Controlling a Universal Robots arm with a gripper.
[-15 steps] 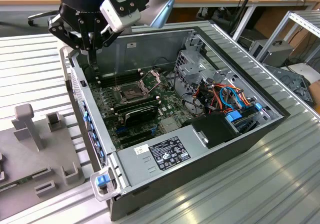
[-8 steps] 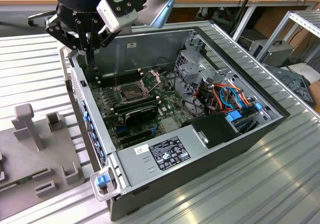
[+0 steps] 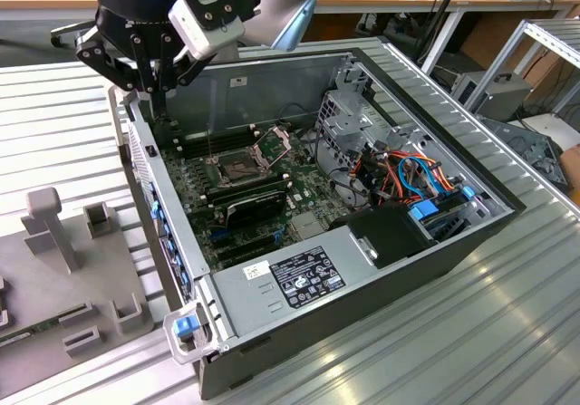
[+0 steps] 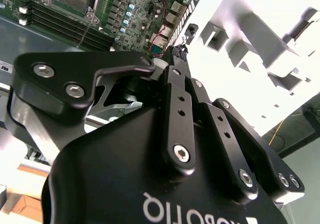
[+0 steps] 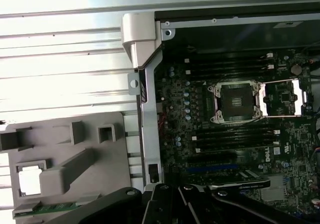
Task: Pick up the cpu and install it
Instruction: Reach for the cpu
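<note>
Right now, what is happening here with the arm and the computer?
A robot arm works over an open computer case. Its gripper hangs above the case's edge, between the motherboard and a grey tray beside the case. In the first wrist view the cpu lies in a pocket of that tray, so it is not picked up yet. The socket on the motherboard looks empty, with its frame folded open.

The cpu [image 5: 29,182] is seen lying in a square recess of a grey holder [image 5: 95,154], just outside the open computer case [image 5: 150,114]. Inside, on the motherboard [image 5: 177,96], the socket [image 5: 235,101] is shown uncovered, its metal frame [image 5: 285,96] swung aside, between rows of dark memory slots [image 5: 230,68].
</note>
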